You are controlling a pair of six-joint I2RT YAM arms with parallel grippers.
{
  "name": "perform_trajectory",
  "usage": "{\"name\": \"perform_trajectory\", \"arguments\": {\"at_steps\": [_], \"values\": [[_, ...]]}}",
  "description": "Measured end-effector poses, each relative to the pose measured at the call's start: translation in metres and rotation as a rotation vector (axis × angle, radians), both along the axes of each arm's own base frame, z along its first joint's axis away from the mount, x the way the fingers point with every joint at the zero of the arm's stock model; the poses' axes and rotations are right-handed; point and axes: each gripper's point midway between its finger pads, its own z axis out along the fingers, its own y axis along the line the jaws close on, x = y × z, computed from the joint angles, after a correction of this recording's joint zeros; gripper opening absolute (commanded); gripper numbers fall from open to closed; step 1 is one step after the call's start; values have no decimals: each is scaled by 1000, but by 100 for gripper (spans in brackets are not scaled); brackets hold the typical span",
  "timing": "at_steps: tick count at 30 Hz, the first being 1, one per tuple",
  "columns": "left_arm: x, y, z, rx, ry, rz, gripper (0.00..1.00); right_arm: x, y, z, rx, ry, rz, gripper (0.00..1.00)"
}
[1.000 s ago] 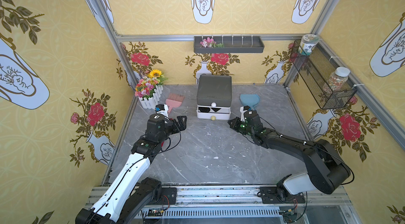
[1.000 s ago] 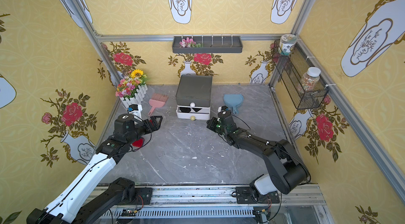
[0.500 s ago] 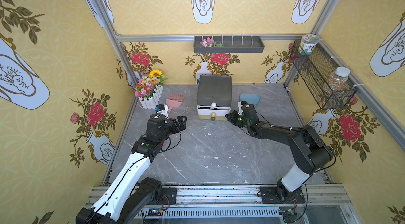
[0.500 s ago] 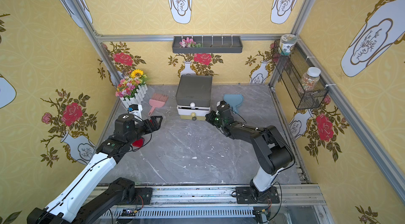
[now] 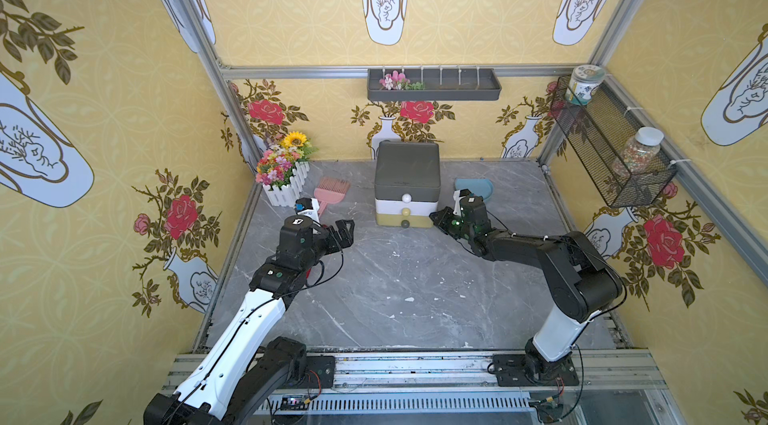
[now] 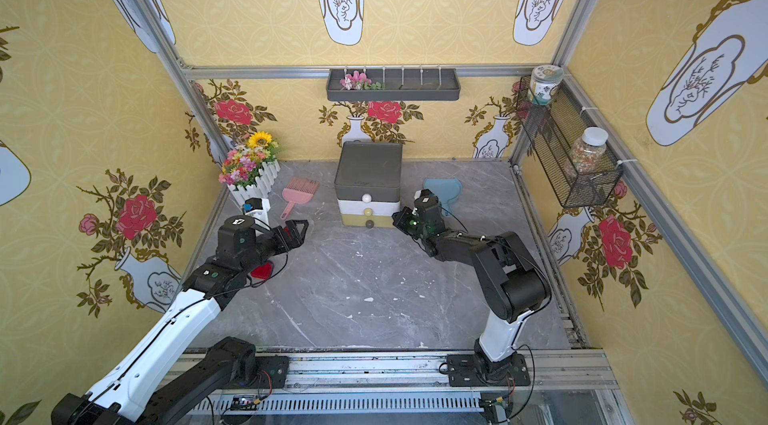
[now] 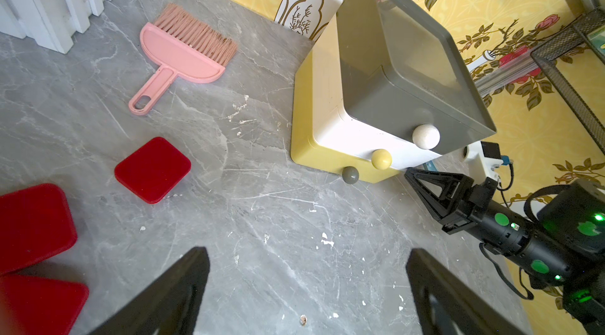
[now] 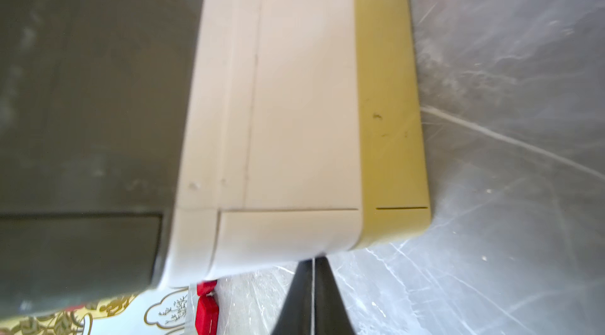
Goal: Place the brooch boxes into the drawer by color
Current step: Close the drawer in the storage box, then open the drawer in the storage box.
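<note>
The right pincer (image 5: 434, 218) has its jaws all but together, with only a hairline between them in the right wrist view, and grips nothing. It stands just beside the drawer (image 5: 407, 190), at its 4 o'clock corner. Change noted: a second ago the white tier stood pulled out with its yellowish knob (image 5: 405, 211) forward. It is now pushed home and all three fronts sit flush. Judgement: that tier is finished with, and another must be opened before more goes in. The left pincer (image 5: 346, 232) is wide and empty, hovering above the bench (image 5: 395, 277) at the drawer's 8 o'clock, unmoved over that second. Beneath and beside that arm lie three red brooch boxes (image 7: 152, 169), not yet filed; no blue or black one is in view. Further out, a pink brush (image 5: 332, 187) lies at 9 o'clock and a blue dustpan (image 5: 478, 186) at 3 o'clock. Writing: a white emblem (image 5: 297, 220) on the left wrist and a jar (image 5: 586, 84) label in the wire basket (image 5: 602, 153), neither legible.
</note>
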Motion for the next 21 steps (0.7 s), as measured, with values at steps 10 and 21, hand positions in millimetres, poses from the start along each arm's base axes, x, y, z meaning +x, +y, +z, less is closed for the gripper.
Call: {"name": "perform_trajectory", "arguments": {"at_steps": [10,21], "values": [[0,0,-1,1,3,0,100,-63,21,-26,52,42,56,58],[-1,0,3,-3,-9,0,100,-61,63,-64,243,-4,20,56]]}}
